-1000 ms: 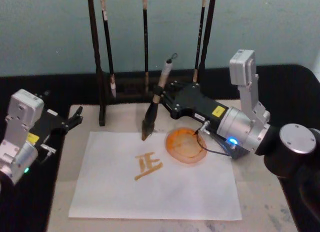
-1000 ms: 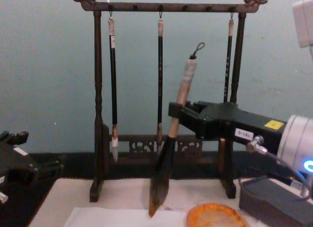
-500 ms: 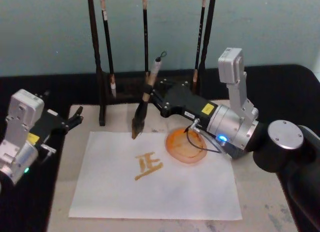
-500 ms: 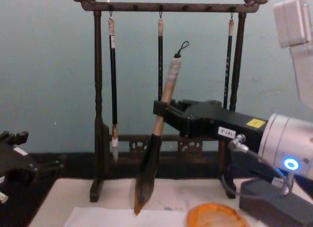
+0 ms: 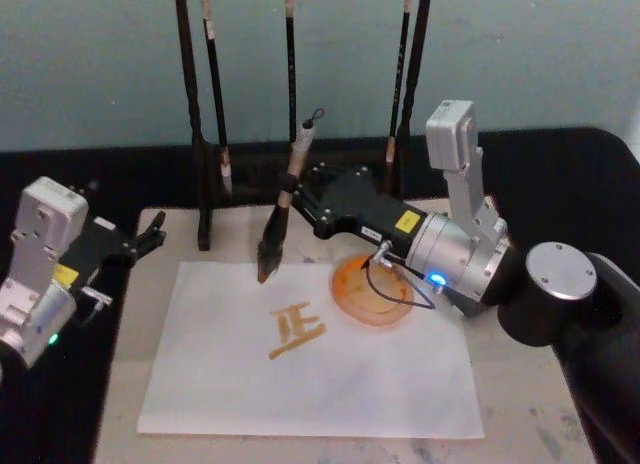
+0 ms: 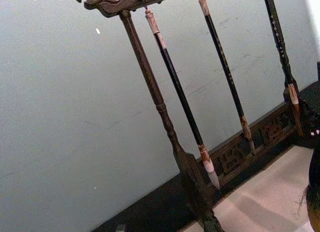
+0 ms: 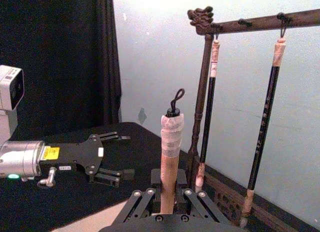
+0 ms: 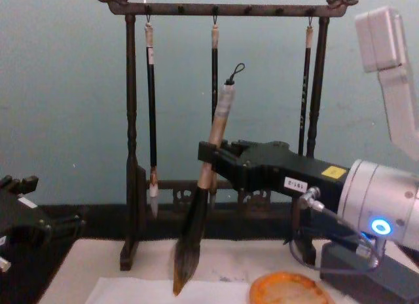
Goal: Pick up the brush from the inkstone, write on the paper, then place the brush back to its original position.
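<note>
Black fingers of the right gripper (image 5: 291, 197) are pinched on the brush (image 5: 274, 236), clamping the pale tan handle just above where it joins the black lower shaft. In the right wrist view the two fingers press against either side of the handle (image 7: 169, 159), with the cord loop standing above them. The brush tilts, its looped end leaning toward the right arm and its bushy dark tip pointing down and to the left. In the chest view the gripper (image 8: 208, 161) holds the brush (image 8: 192, 228) in front of a dark wooden rack (image 8: 131, 153), and the tilted handle crosses in front of the middle one of three thin brushes (image 8: 152, 120) hanging there. The bushy tip sits over the far edge of the paper (image 5: 330, 384); whether it touches the sheet cannot be told. An orange-brown written character (image 5: 297, 332) lies on the paper, nearer the robot than the tip and apart from it. The inkstone (image 5: 372, 296), a round orange dish, rests on the paper's far right part, beneath the right arm and to the right of the brush tip. The left gripper (image 5: 154, 234) is at the table's left edge, well apart from the paper, its fingers spread and holding nothing. A beige mat (image 5: 520, 384) lies under the paper.
</note>
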You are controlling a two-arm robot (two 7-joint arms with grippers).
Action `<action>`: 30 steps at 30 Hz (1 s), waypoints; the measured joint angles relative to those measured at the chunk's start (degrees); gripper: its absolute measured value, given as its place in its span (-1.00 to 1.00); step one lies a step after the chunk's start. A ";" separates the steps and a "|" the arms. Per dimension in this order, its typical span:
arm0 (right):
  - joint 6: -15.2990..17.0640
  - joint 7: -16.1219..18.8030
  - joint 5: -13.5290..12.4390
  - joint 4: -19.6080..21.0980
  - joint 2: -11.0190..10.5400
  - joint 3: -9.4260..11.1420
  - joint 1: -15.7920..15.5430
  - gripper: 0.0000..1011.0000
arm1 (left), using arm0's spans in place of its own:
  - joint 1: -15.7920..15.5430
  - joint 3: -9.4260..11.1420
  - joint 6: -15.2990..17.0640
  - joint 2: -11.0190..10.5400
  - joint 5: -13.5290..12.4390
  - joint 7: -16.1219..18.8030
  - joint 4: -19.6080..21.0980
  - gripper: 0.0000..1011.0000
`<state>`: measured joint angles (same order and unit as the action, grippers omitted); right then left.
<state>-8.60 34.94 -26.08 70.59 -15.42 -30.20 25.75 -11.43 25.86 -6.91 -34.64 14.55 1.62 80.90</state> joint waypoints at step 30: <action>-0.54 -0.89 2.36 0.16 -0.14 0.23 -0.91 -0.66 | 0.00 0.00 0.00 0.00 0.00 0.00 0.00 1.00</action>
<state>-9.14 34.05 -23.73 70.75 -15.56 -29.97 24.84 -11.43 25.86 -6.91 -34.65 14.55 1.62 80.90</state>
